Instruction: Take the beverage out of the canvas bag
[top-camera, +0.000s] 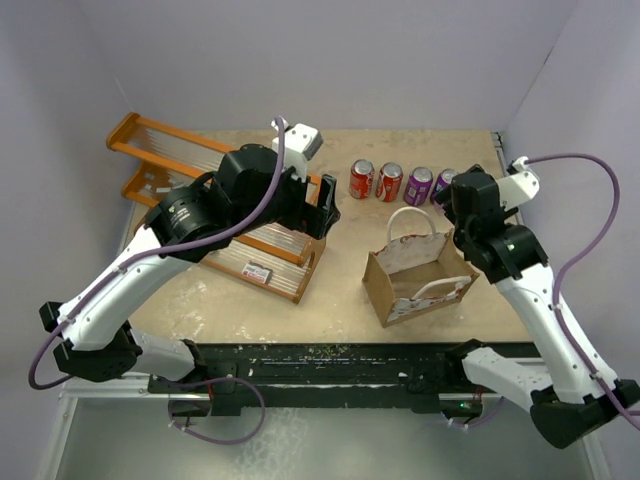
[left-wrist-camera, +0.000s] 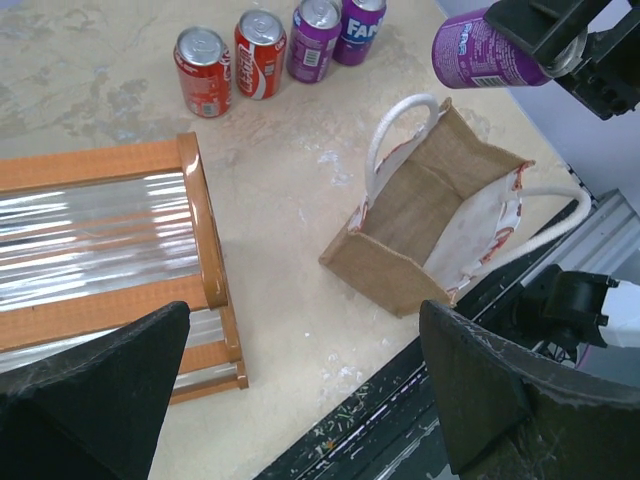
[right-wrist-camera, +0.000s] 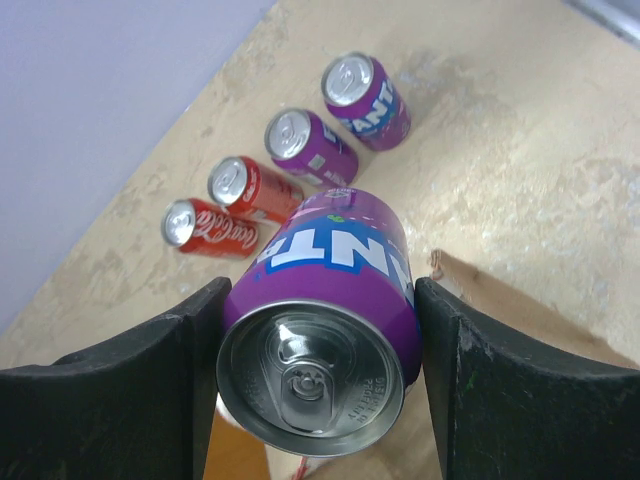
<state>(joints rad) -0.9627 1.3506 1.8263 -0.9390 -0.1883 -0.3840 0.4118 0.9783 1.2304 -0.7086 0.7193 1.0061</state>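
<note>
From above, one tan canvas bag (top-camera: 425, 298) with white loop handles stands open on the beige counter (top-camera: 335, 295); behind it stand two red soda cans (top-camera: 361, 179) and two purple soda cans (top-camera: 419, 186), the last half hidden by the right arm (top-camera: 520, 270). One orange wooden rack (top-camera: 285, 262) lies under the left arm (top-camera: 180, 230). Left wrist: the left claw (left-wrist-camera: 305, 330) gapes wide, empty. Right wrist: the right claw (right-wrist-camera: 318, 300) clamps a fifth, purple Fanta can (right-wrist-camera: 335, 255), held clear above the bag's rim

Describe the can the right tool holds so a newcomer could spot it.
Find the canvas bag, right of centre from above. By its far side, the right tool grips a purple can. Unlike the four cans standing behind, it is airborne.
</note>
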